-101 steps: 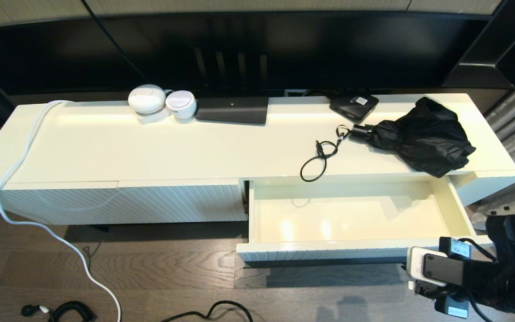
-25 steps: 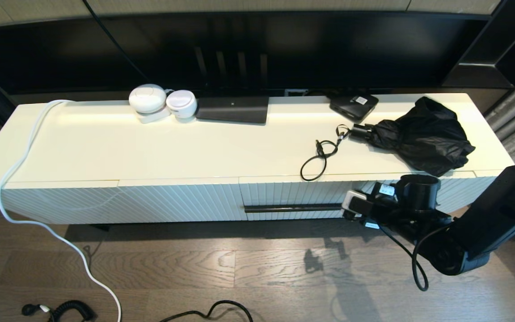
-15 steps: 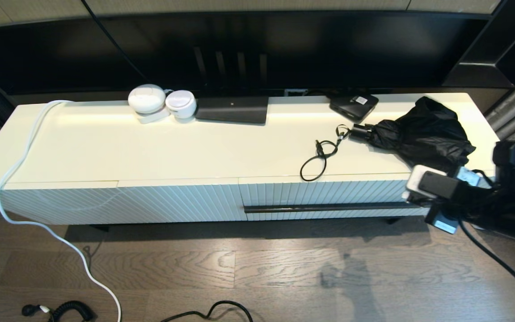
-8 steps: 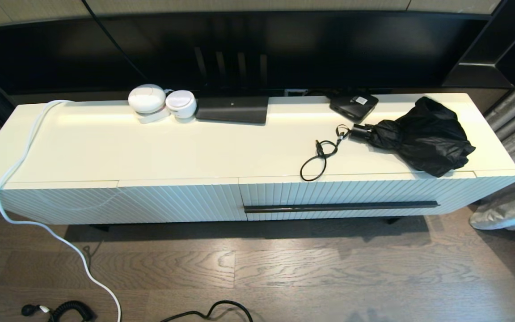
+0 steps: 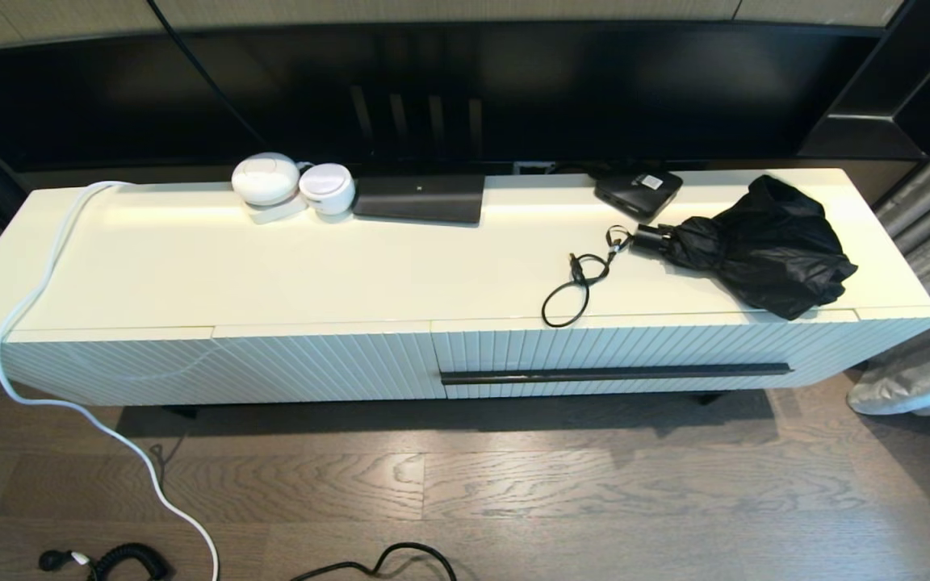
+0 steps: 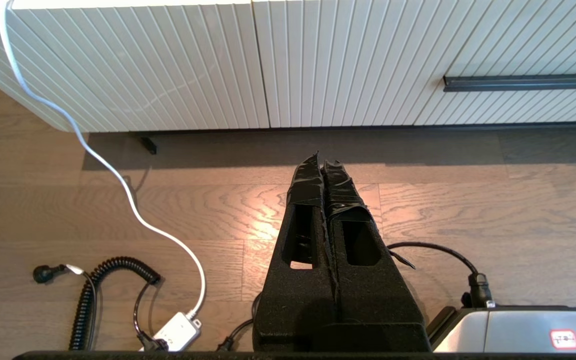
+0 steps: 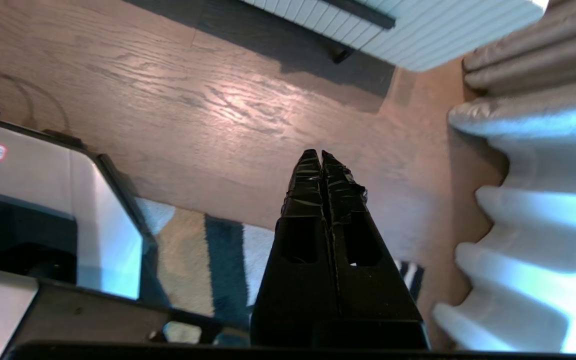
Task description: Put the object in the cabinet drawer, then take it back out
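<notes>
Ribbed cream cabinet drawer (image 5: pixel 618 355) is seen closed; crumpled black umbrella (image 5: pixel 756 246) is left on the counter (image 5: pixel 271 274). Left claw (image 6: pixel 322 159) and right claw (image 7: pixel 318 155) are pressed together, the right one moving; the overhanging umbrella strap could be snagged when the drawer is reopened.

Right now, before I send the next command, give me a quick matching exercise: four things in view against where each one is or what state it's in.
Things:
1. cabinet drawer
2. black umbrella
3. white cable
4. left gripper

States:
A. hangs off the cabinet top down to the floor
B. shut, holding nothing, above the wood floor
C. pushed fully closed
D. lies on the cabinet top, above the drawer

Pairs: 1-C, 2-D, 3-A, 4-B
</notes>
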Robot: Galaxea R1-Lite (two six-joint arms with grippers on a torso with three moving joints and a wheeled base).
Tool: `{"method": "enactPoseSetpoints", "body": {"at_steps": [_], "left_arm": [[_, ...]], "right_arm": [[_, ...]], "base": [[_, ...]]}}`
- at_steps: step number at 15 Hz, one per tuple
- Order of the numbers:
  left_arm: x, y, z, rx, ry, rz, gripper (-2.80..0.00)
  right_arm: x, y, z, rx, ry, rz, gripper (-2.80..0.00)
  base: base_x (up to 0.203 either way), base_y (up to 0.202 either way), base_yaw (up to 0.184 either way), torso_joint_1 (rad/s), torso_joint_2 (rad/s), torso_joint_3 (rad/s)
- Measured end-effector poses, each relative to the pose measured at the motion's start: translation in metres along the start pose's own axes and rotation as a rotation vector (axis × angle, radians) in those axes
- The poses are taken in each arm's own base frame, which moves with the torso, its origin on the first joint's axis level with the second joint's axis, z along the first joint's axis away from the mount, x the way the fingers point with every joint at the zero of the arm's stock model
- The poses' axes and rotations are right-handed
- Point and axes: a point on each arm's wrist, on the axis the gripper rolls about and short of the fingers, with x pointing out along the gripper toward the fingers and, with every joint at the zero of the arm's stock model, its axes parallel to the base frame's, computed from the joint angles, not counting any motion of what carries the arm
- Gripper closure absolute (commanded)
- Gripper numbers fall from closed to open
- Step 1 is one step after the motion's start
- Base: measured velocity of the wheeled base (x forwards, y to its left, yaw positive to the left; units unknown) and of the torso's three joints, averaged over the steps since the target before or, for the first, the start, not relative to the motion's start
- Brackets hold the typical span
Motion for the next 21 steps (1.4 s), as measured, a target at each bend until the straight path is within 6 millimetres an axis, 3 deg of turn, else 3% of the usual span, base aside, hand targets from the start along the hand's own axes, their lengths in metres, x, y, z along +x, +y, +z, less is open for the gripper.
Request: {"method": "enactPoseSetpoints", "body": {"at_steps": [3, 8, 14, 18, 21], "left_arm": [[0.000, 0.000, 0.000, 0.000, 0.000, 0.000, 0.00], [0.000, 0.000, 0.000, 0.000, 0.000, 0.000, 0.00], [0.000, 0.000, 0.000, 0.000, 0.000, 0.000, 0.00], [0.000, 0.000, 0.000, 0.000, 0.000, 0.000, 0.00], [0.000, 0.000, 0.000, 0.000, 0.000, 0.000, 0.00]], "right_arm": [[-0.006, 0.012, -0.034, 0.082, -0.005, -0.022, 0.00], [-0.006, 0.025, -0.069, 0.125, -0.061, -0.038, 0.00], [0.011, 0.028, -0.076, 0.203, -0.185, -0.070, 0.00], [0.042, 0.033, -0.089, 0.220, -0.311, -0.054, 0.00], [0.048, 0.035, -0.092, 0.235, -0.360, -0.035, 0.00]], "base": [[0.000, 0.000, 0.000, 0.000, 0.00, 0.000], [0.000, 0.000, 0.000, 0.000, 0.00, 0.000], [0.000, 0.000, 0.000, 0.000, 0.00, 0.000], [0.000, 0.000, 0.000, 0.000, 0.00, 0.000], [0.000, 0.000, 0.000, 0.000, 0.00, 0.000]]}}
